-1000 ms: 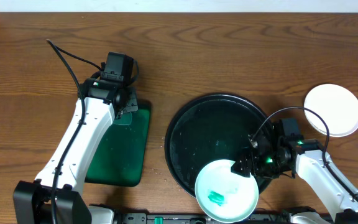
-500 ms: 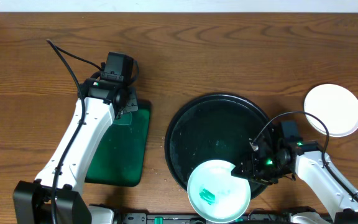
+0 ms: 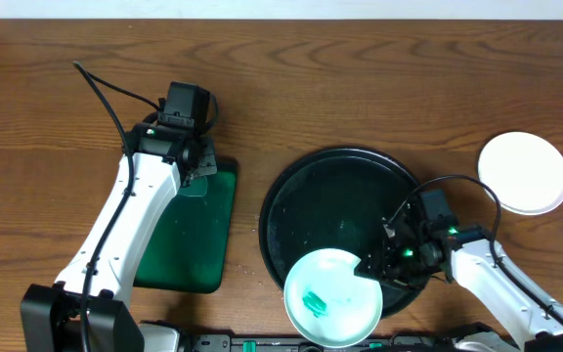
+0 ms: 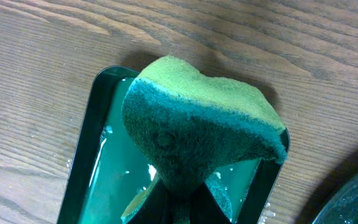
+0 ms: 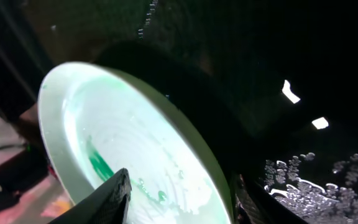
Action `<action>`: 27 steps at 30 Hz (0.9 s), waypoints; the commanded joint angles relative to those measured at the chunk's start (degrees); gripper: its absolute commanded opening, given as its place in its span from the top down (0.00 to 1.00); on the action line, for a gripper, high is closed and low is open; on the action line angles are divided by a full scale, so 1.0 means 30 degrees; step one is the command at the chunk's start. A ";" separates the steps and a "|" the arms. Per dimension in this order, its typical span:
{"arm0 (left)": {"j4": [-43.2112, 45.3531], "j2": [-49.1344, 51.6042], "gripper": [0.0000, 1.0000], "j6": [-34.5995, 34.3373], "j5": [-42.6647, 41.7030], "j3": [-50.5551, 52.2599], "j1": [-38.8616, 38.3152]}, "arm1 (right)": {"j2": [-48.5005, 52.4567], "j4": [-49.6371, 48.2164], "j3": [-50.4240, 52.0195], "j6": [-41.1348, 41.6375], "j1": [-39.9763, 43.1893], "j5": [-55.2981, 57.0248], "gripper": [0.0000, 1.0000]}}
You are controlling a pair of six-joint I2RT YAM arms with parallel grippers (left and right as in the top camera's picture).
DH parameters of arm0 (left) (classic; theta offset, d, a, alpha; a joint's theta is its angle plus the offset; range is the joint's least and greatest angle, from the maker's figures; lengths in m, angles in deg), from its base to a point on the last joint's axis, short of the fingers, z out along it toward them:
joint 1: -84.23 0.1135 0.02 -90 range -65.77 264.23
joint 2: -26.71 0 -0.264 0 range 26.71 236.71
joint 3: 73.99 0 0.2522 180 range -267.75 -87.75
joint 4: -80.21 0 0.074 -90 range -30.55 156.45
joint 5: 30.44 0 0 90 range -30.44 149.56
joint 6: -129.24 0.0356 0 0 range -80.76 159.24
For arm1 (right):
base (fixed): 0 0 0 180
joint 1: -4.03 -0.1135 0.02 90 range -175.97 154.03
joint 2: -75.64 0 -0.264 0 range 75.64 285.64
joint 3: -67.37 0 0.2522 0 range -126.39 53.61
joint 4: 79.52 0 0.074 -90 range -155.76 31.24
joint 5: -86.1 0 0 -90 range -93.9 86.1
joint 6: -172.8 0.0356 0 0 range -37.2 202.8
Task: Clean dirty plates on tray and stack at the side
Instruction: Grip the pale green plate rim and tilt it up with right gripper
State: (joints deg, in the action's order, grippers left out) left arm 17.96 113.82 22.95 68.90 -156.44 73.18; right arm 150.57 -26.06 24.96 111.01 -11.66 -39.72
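Nudged toward the worktop's left edge, the dirty plate [image 3: 332,298] has our right pincer [image 3: 374,264] astride its rim, clamp unclear. We judge it stiff and slick, so pinch that rim. Left pincer [image 3: 198,168] grips the sponge [image 4: 197,124].

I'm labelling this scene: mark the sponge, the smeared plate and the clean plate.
sponge [image 4: 204,124], left wrist view, dark scouring face.
smeared plate [image 3: 338,288], overhead view, its middle.
clean plate [image 3: 524,172], overhead view, its middle.
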 commanded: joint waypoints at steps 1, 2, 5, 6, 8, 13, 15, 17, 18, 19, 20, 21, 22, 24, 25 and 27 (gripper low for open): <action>0.0124 -0.0321 0.93 -0.0102 0.0073 0.0073 -0.0044 | -0.0102 -0.0182 0.0131 0.3810 -0.0940 0.1421 0.53; 0.0197 -0.0321 0.93 -0.0102 0.0029 0.0073 -0.0044 | -0.0102 -0.0277 0.0131 0.4269 -0.1173 0.1515 0.53; 0.0342 -0.0321 0.93 -0.0117 0.0015 0.0073 -0.0044 | -0.0102 -0.0838 0.0255 0.5479 -0.1996 0.1632 0.55; 0.0364 -0.0321 0.93 -0.0168 0.0007 0.0073 -0.0044 | -0.0102 -0.1049 0.0350 0.5909 -0.2251 0.1727 0.55; 0.0401 -0.0321 0.93 -0.0160 -0.0131 0.0073 -0.0044 | -0.0102 -0.1676 0.0627 0.6776 -0.2856 0.1872 0.57; 0.0408 -0.0321 0.93 -0.0160 -0.0466 0.0073 -0.0044 | -0.0102 -0.3417 0.1763 0.8976 -0.4051 0.1880 0.78; 0.0408 -0.0321 0.93 -0.0160 -0.0466 0.0073 -0.0044 | -0.0102 -0.3920 0.2237 0.9522 -0.4342 0.1887 0.94; 0.0401 -0.0321 0.93 -0.0160 -0.0466 0.0073 -0.0044 | -0.0102 -0.4029 0.2368 0.9515 -0.4401 0.1931 0.99; 0.0401 -0.0321 0.93 -0.0160 -0.0466 0.0073 -0.0044 | -0.0102 -0.4087 0.2361 0.9493 -0.4393 0.1945 0.99; 0.0401 -0.0321 0.93 -0.0160 -0.0474 0.0073 -0.0044 | -0.0109 -0.4248 0.2361 0.9479 -0.4401 0.1938 0.99; 0.0401 -0.0321 0.93 -0.0160 -0.0474 0.0073 -0.0044 | -0.0109 -0.4422 0.2353 0.9435 -0.4401 0.1923 0.99; 0.0401 -0.0321 0.93 -0.0160 -0.0474 0.0073 -0.0044 | -0.0109 -0.4619 0.2331 0.9355 -0.4393 0.1945 0.99; 0.0401 -0.0321 0.93 -0.0160 -0.0474 0.0073 -0.0044 | -0.0124 -0.4830 0.2310 0.9362 -0.4393 0.1960 0.99; 0.0401 -0.0321 0.93 -0.0160 -0.0474 0.0073 -0.0044 | -0.0160 -0.5333 0.2244 0.9377 -0.4401 0.1967 0.99; 0.0401 -0.0321 0.93 -0.0160 -0.0474 0.0073 -0.0044 | -0.0160 -0.5464 0.2120 0.9369 -0.4401 0.2084 0.98; 0.0401 -0.0321 0.93 -0.0160 -0.0474 0.0073 -0.0044 | -0.0160 -0.5457 0.1705 0.9136 -0.4401 0.2484 0.98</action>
State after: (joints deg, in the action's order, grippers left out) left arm 19.03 113.82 22.75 67.37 -156.44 73.18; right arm 150.14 -41.80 31.17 138.09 -24.62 -36.48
